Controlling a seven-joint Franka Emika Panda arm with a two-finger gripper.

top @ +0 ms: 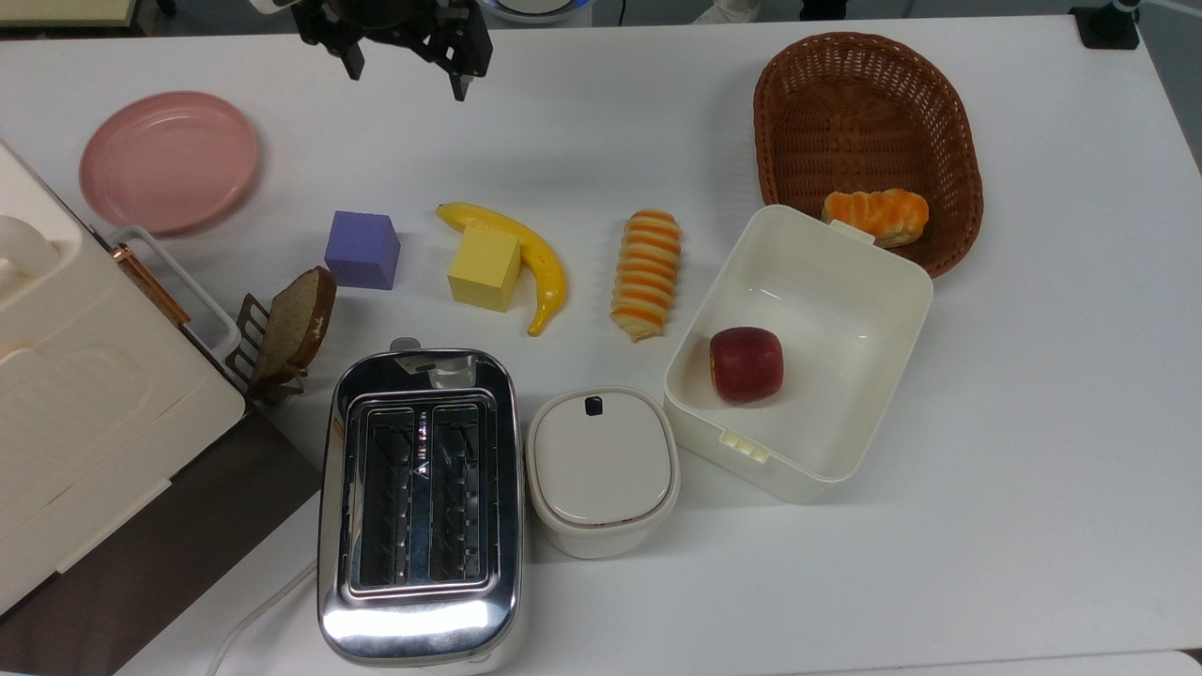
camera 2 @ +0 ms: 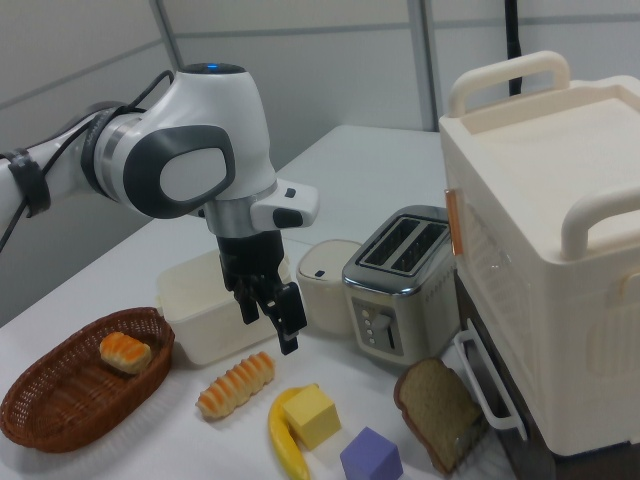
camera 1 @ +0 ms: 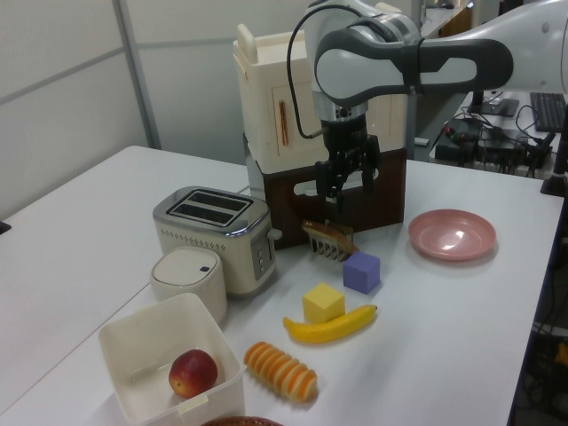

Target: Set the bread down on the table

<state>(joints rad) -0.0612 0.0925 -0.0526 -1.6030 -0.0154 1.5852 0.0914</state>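
Note:
The bread (top: pixel 645 272), a long roll with cream and orange ridges, lies flat on the white table (top: pixel 1033 422) between the banana and the white box. It also lies on the table in the left view (camera 1: pixel 281 369) and the right view (camera 2: pixel 236 384). My gripper (top: pixel 406 75) hangs open and empty at the top view's upper edge, well to the left of the bread and high above the table. The left view has the gripper (camera 1: pixel 349 192) up in front of the cream cabinet. In the right view the gripper (camera 2: pixel 271 326) hovers above the bread.
A wicker basket (top: pixel 869 113) holds a short orange roll (top: pixel 877 214). Beside the bread stand a white box (top: pixel 845 272) with an apple (top: pixel 746 365) and a banana (top: pixel 531 258) against a yellow cube (top: pixel 484 268). Purple cube (top: pixel 362 249), toaster (top: pixel 419 502), lidded pot (top: pixel 602 467), pink plate (top: pixel 169 160), bread slice (top: pixel 296 324).

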